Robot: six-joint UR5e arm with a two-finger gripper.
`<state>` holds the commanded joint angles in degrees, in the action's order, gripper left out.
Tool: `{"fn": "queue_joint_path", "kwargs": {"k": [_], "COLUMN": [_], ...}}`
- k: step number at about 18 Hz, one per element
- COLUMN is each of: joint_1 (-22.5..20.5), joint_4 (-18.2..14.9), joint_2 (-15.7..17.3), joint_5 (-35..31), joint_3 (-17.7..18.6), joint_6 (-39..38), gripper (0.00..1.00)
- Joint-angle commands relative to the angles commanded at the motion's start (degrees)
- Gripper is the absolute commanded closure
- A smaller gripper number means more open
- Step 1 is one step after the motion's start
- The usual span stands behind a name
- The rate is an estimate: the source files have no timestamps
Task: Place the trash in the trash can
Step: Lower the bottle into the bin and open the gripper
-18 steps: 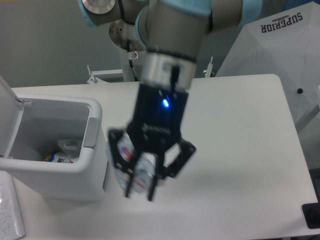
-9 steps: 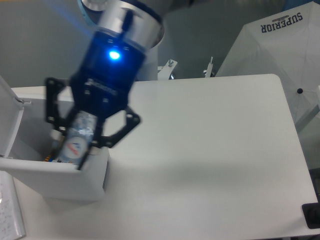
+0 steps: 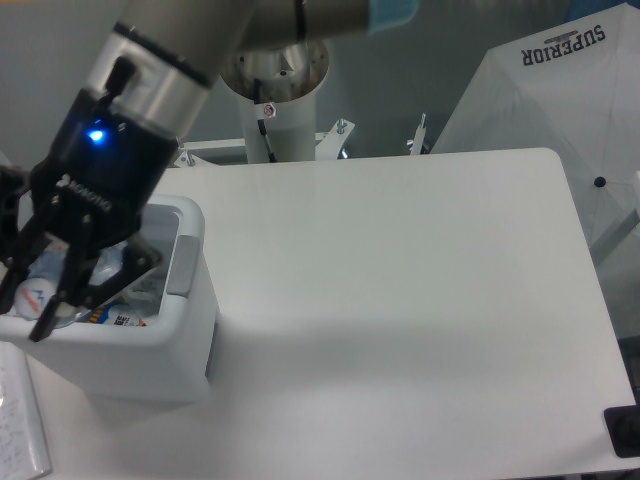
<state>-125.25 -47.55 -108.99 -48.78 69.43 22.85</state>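
One gripper (image 3: 40, 305) is clamped on the clear crushed bottle (image 3: 38, 283), whose long axis slants down-left over the trash can (image 3: 185, 330). Boxy white plastic, rounded rim, grey side panel.

Single fixed view, set high at the table's (image 3: 400, 300) near edge, looking down and away toward the arm's base column (image 3: 275, 95) (grey wall behind). Close enough that the trash can (image 3: 150, 345) at left runs past the frame edge.

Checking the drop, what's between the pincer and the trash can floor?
Only the bottle the pincer grips, above packaging in the trash can, camera view.
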Motion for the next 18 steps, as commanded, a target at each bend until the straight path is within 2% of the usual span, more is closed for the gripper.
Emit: {"fn": "queue_joint_path", "kwargs": {"k": [2,4,6,8,10,12,13,18], "joint_1": [0.3,1.6,1.7,1.8,1.8,1.7,1.6,-1.4], "joint_4": [0.0,0.3,0.4,0.4,0.4,0.4,0.4,0.4], "joint_2": [0.3,0.3,0.3,0.4,1.1,1.9,2.4,2.9], "joint_5": [0.0,0.0,0.0,0.0,0.0,0.0,0.0,-0.1], "joint_3": [1.8,1.9,2.8,4.1,4.9,5.6,5.8,5.9], "joint_6": [1.0,1.3,1.4,2.1,2.9,3.0,2.9,2.8], "gripper": [1.00,1.00,0.92,0.66,0.48,0.04,0.00,0.00]}}
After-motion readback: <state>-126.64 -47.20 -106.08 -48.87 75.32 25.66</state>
